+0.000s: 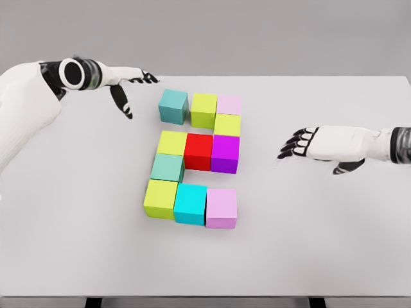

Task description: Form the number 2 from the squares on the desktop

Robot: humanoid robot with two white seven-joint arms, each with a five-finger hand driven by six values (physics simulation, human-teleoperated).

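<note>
Grey wall behind white table [321, 244]; coloured cubes [198, 160] clustered mid-table; left hand [128, 86], right hand [308, 144] fingers spread, empty.

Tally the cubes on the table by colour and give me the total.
Teal: 2, top-left cube and left-column cube
Yellow-green: 4, at
Pale pink: 2, at and
Red: 1
Purple: 1
Cyan: 1
Total: 11 cubes
</note>
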